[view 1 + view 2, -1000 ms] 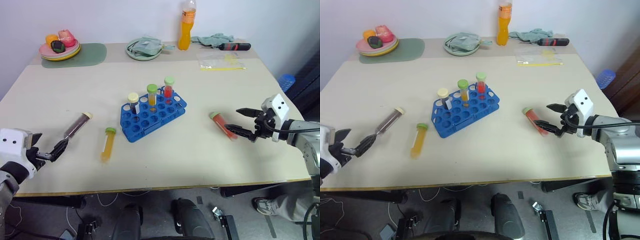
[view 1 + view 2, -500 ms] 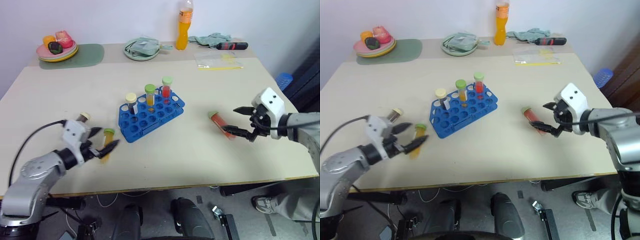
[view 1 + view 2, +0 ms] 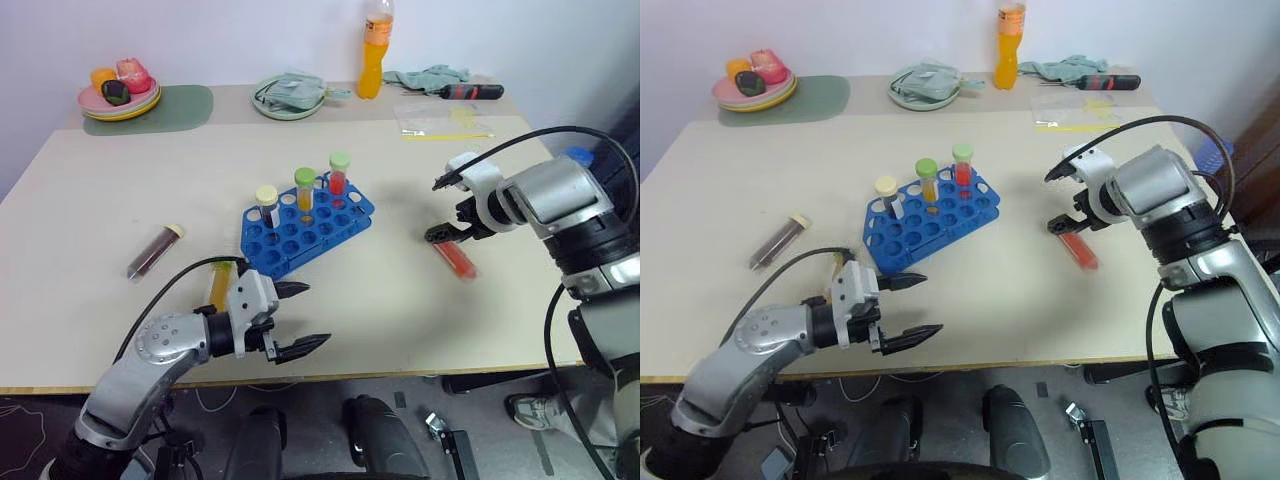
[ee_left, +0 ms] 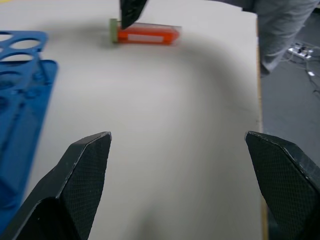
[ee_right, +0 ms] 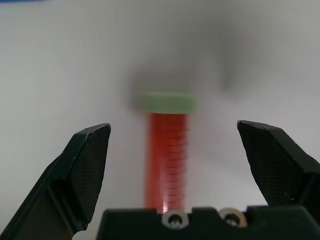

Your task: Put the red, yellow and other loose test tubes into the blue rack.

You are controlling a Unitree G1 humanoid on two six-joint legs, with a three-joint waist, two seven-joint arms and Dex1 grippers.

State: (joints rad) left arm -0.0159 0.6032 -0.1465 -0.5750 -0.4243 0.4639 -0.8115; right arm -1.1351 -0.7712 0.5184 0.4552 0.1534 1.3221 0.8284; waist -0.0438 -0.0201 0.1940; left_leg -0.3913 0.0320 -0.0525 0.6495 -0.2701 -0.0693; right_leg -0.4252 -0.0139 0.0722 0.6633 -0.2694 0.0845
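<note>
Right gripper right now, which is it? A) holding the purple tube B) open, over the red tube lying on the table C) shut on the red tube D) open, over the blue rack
B: the right gripper has its fingers spread wide to either side of the red tube, which lies on the table ungripped.

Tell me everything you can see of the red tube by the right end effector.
The red tube is a clear plastic tube of red-orange liquid with a pale green cap, with fine graduation marks on its side. It lies flat on the table, loose, to the right of the blue rack. The right end effector hangs over its capped end, open, fingers either side; no contact visible.
</note>
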